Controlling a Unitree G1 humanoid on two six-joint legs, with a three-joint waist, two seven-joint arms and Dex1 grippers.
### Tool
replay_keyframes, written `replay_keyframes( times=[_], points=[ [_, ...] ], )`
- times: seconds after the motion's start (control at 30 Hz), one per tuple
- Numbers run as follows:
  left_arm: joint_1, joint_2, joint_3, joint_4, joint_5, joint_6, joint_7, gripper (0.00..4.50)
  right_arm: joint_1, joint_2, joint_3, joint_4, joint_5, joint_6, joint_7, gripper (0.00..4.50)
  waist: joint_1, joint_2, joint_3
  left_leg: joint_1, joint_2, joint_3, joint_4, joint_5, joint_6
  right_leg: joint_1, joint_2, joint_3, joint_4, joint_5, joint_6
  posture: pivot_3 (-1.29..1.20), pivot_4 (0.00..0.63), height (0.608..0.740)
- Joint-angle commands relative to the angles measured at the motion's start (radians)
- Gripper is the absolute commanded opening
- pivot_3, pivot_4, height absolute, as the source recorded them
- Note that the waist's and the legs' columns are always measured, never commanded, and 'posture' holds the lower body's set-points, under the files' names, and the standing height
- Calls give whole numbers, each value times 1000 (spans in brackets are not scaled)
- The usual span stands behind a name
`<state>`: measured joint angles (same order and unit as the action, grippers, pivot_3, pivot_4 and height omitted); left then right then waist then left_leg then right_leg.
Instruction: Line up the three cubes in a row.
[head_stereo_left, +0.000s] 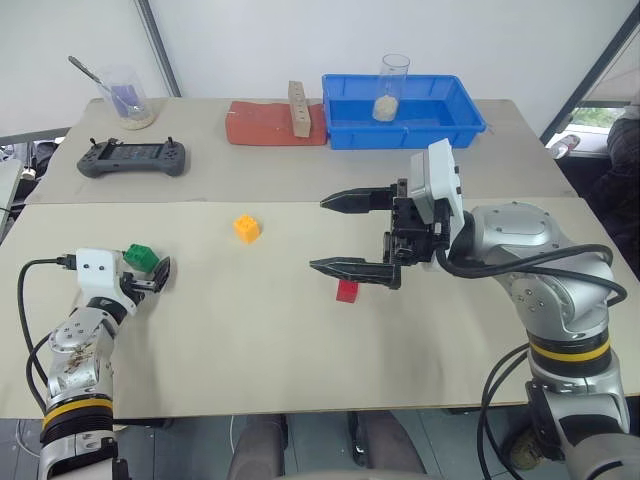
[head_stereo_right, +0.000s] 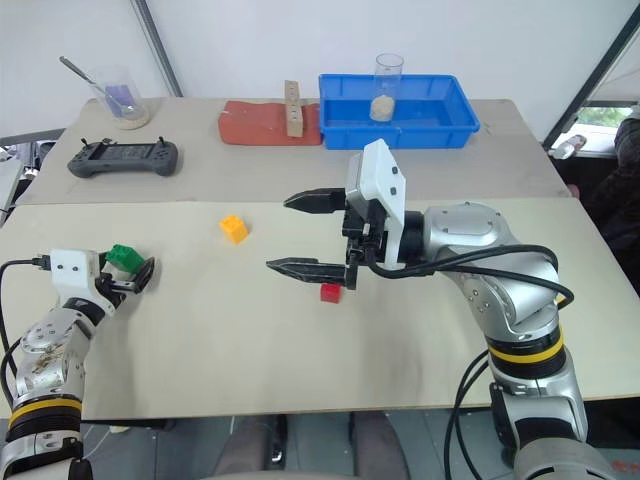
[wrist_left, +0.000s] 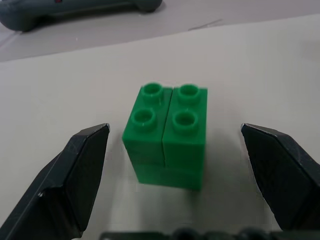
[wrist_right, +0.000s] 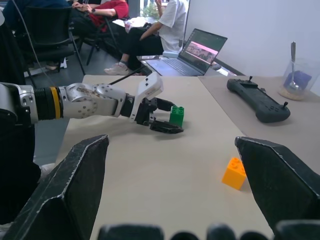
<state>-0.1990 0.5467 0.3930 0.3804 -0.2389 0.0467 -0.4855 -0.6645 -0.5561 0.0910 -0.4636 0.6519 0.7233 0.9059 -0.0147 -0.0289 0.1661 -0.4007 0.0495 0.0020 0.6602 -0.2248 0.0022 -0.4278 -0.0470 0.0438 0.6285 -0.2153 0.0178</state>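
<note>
While both grippers are standing wide with nothing gripped, the cubes are sitting spread out on the table (head_stereo_left: 300, 380), not in a row

Left gripper (head_stereo_left: 152, 277): jaws wide, hovering low at the table, green cube (wrist_left: 166, 134) sitting between the two fingers, studs up. Left wrist view is showing clear gaps on both sides, so neither finger is touching it. Cube looks to be resting on the table, not lifted

Right gripper (head_stereo_left: 340, 233): jaws wide, fingers pointing toward the robot's left, hanging above the table. Red cube (head_stereo_left: 347, 290) is lying on the table just below and beside the nearer finger (head_stereo_left: 345, 267), outside the jaw gap; contact I can't tell. Yellow cube (head_stereo_left: 246, 227) is sitting ahead of the fingertips, well apart from them, roughly between the two grippers. Right wrist view is framing the yellow cube (wrist_right: 235, 172) near one finger and the left gripper with the green cube (wrist_right: 176, 115) further out

Behind the jaws' work area, on the far table: handheld controller (head_stereo_left: 131, 157), beaker (head_stereo_left: 128, 97) with a spoon, red mat (head_stereo_left: 262, 123) with a wooden block (head_stereo_left: 297, 108) standing on it, blue tray (head_stereo_left: 400, 125) holding a glass (head_stereo_left: 390, 88)

Right wrist view is also showing people sitting in the background and a laptop (wrist_right: 192, 52)
</note>
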Motion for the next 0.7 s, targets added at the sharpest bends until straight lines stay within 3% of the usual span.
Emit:
replay_keyframes(
  times=[0.03,0.1,0.27,0.43,0.57,0.7],
  points=[
    [-16,20,6,-1,-7,-35,-10,4248,-19,-7,-26,-31,24,2,-13,4486,0,0,0,0,0,0,0,0,0,0,0,0,0,0,0,0,150,740],
    [-18,19,7,3,-10,-41,-14,3607,-16,-6,-27,-32,27,9,-20,4500,0,0,0,0,0,0,0,0,0,0,0,0,0,0,0,0,150,740],
    [-33,25,8,24,-7,-55,-12,1316,-2,-9,-22,-31,21,6,-23,4500,0,0,0,1,0,0,0,0,0,0,0,0,1,0,0,0,150,740],
    [-36,29,13,9,-12,-46,-10,1339,9,-15,-18,-25,8,-8,-17,4500,-1,0,0,1,0,0,0,0,0,0,0,0,1,0,0,0,150,740],
    [-19,19,-22,-164,-53,42,-45,1339,32,-36,-35,-37,2,-17,-20,4500,1,-1,1,0,0,0,0,0,0,0,0,0,0,0,0,0,150,740],
    [-36,68,-117,-349,-113,151,-196,1339,100,-99,-67,-52,-10,-29,-8,4500,11,-2,1,-1,0,0,0,0,0,0,0,0,-1,0,0,0,150,740]
  ],
)
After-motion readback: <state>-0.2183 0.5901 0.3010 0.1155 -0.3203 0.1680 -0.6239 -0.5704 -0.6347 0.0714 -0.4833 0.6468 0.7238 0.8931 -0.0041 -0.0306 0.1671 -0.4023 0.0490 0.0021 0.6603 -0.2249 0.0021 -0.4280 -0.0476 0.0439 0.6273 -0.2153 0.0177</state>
